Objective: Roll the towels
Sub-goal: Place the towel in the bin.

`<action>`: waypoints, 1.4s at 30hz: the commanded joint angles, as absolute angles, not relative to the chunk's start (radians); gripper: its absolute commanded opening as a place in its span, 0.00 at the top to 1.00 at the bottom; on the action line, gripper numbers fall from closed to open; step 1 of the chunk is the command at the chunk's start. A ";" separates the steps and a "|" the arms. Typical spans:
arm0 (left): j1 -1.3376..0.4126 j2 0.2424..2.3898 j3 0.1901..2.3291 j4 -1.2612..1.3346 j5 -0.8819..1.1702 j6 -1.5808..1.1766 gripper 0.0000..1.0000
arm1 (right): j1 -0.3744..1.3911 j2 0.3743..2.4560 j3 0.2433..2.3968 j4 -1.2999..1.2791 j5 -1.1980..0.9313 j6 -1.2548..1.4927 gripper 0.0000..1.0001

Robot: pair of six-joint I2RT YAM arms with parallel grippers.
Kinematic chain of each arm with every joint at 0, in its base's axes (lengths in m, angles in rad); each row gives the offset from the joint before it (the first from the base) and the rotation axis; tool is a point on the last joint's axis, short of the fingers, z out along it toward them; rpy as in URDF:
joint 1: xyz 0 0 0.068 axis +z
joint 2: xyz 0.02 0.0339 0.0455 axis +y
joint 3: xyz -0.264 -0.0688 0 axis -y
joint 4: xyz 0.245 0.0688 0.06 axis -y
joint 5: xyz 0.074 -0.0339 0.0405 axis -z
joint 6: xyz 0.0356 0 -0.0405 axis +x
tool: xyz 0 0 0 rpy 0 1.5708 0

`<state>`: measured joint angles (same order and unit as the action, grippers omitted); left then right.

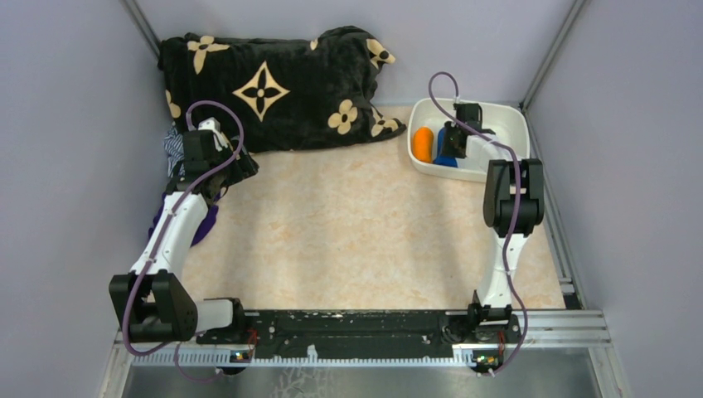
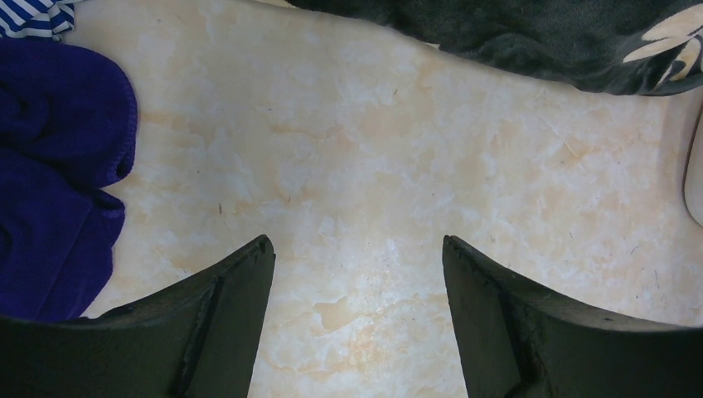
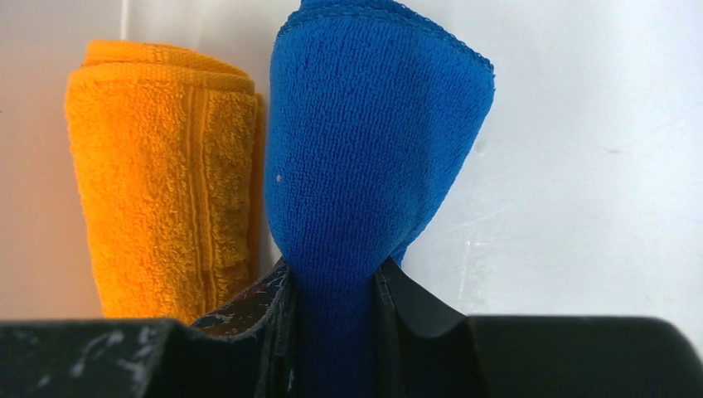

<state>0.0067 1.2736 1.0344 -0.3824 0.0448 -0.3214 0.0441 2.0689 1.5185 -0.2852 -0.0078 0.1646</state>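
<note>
White bin (image 1: pixel 507 118): rolled orange towel (image 1: pixel 423 143); blue towel (image 3: pixel 373 149) pinched by right fingers (image 3: pixel 419 311).

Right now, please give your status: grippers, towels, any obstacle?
Right gripper shut on blue towel, inside white bin. Orange towel rolled beside it. Left gripper open, empty, over table. No obstruction seen.

**Free room.** The middle of the table (image 1: pixel 356 232) is bare from the near edge to the far obstacles. The left gripper (image 2: pixel 356 242), jaws wide apart, hangs over bare surface.

**Obstacles.**
- A black blanket (image 1: pixel 273 83) is heaped along the far edge into the far left corner.
- A purple cloth (image 2: pixel 50 191) and a striped cloth (image 2: pixel 29 16) lie at the left edge.
- A white bin (image 1: pixel 516 118) fills the far right corner. It holds the orange towel (image 3: pixel 157 191) and, just beside it, the blue towel (image 3: pixel 373 149) pinched in the right gripper (image 3: pixel 334 269). The bin floor is bare to the right of them.
</note>
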 commanded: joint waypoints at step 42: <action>0.016 1.269 1.014 -0.354 0.081 -0.335 0.19 | 0.119 1.999 1.535 -0.249 -0.023 0.293 0.56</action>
